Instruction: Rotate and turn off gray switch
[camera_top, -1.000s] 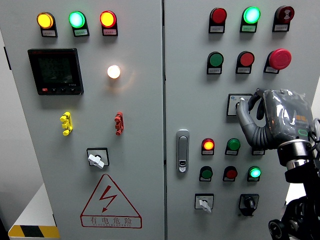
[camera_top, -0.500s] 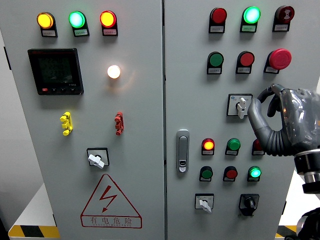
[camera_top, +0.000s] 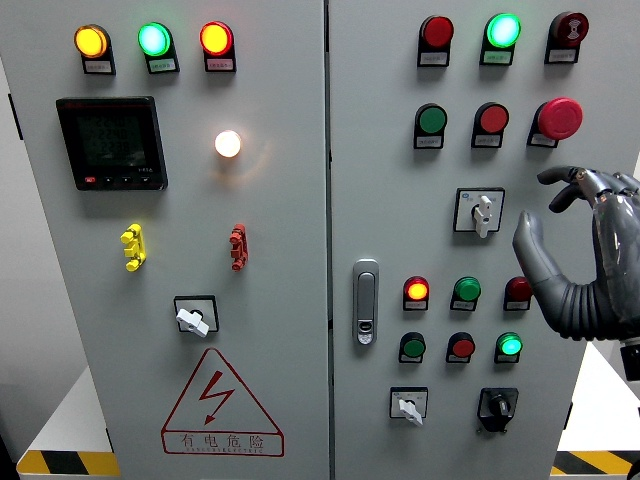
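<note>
The gray switch (camera_top: 482, 213) sits on the right door of the control cabinet (camera_top: 330, 420), in a small square plate below the row with the green button (camera_top: 432, 120), the red button (camera_top: 492, 118) and the red mushroom-head stop button (camera_top: 560, 117). Its pale knob stands upright, pointing straight up and down. The right robot hand (camera_top: 580, 255) hangs just to the right of it, apart from the knob and touching nothing; its fingers (camera_top: 562, 176) are spread and loosely bent, the thumb (camera_top: 528, 250) sticking up toward the panel, so the hand is released and empty. The hand covers part of the cabinet's right edge and sits just beside a dark red lamp (camera_top: 518, 291).

Below the switch a lit red lamp (camera_top: 417, 291) and a green lamp (camera_top: 466, 291) stand in a row, and lower still a bright green lamp (camera_top: 510, 346) glows. At the bottom of this door are a second pale rotary switch (camera_top: 407, 405) and a black rotary switch (camera_top: 497, 404). A metal door handle (camera_top: 366, 301) is mounted near the seam between the doors.

On the left door are a dark meter display (camera_top: 111, 142), a glowing white lamp (camera_top: 228, 143), a yellow toggle (camera_top: 132, 247), a red toggle (camera_top: 237, 247), another pale rotary switch (camera_top: 193, 318) and a red-outlined lightning warning triangle (camera_top: 220, 404).
</note>
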